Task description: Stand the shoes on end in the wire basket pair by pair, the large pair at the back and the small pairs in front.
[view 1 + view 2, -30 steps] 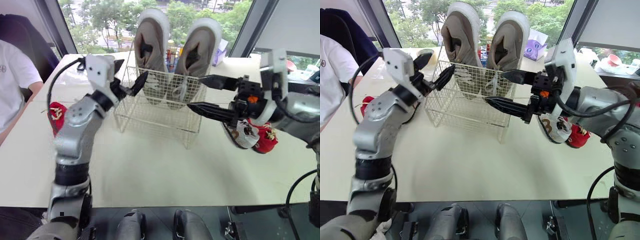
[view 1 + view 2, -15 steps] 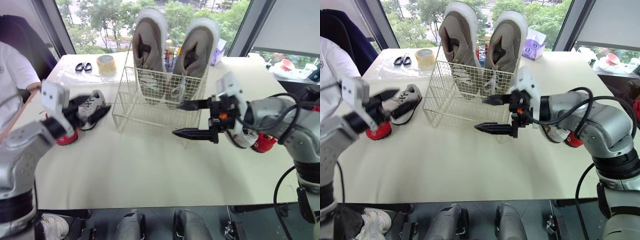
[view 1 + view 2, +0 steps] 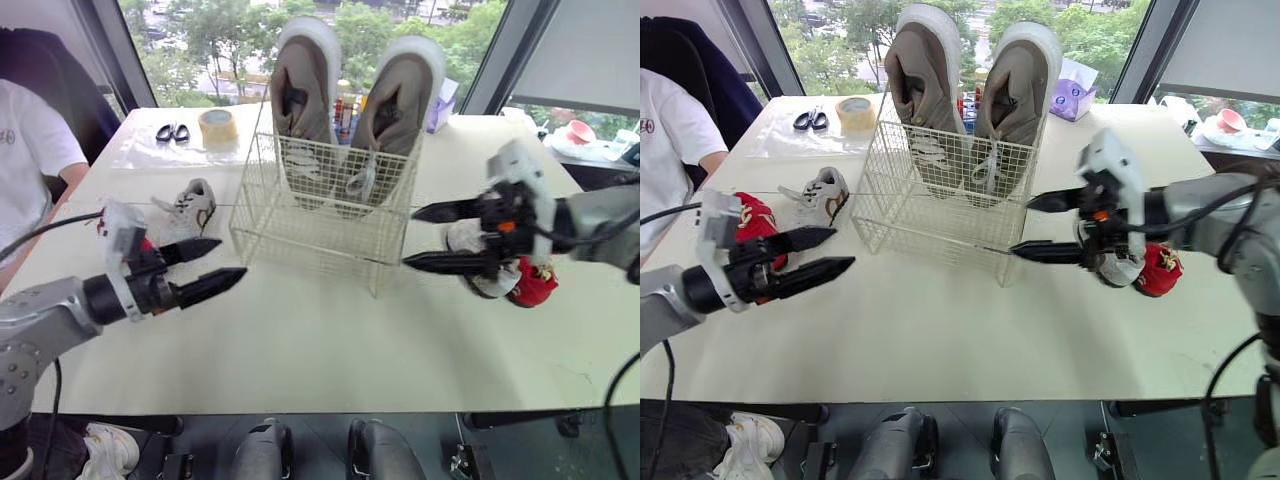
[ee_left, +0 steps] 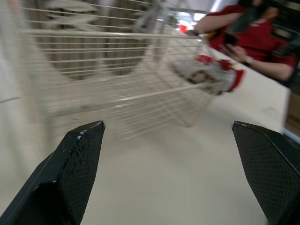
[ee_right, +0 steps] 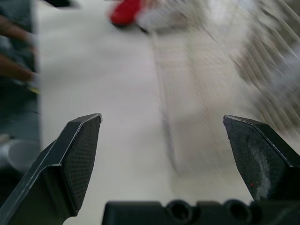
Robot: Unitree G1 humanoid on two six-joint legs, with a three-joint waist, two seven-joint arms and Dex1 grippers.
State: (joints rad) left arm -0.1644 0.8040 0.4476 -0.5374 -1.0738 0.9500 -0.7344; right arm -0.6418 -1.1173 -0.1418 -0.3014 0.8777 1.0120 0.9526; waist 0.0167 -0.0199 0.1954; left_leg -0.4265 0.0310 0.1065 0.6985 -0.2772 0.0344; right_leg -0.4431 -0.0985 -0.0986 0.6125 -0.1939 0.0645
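The shoes are only partly stowed. The large tan pair [image 3: 303, 95] stands toe-down, heels up, against the back wall of the wire basket [image 3: 310, 228]. That leaves the front strip of the basket free, which I judge is kept for the small pairs.

Those are still out on the desk [image 3: 320, 340]. A small grey shoe [image 3: 190, 210] and a red shoe [image 3: 755, 215] lie left of the basket. Another grey shoe [image 3: 1120, 262] and a second red shoe [image 3: 1160, 270] lie right of it. The pairs look split across the basket, so each would need a pick from both sides.

My left tool [image 3: 232, 257] hovers front-left of the basket, fingers spread and empty, just beside the left-hand shoes. My right tool [image 3: 410, 238] hangs off the basket's right front corner, also spread and holding nothing, with the right-hand shoes close behind it. I read both as staged for the next pick.

The desk is pale, smooth and mostly bare. Scissors [image 3: 172, 132] and a tape roll [image 3: 218, 125] sit behind the basket to its left, and a purple tissue box [image 3: 1072, 98] behind it to the right. A person in a white shirt [image 3: 30, 160] sits further left, and the windows beyond show trees.
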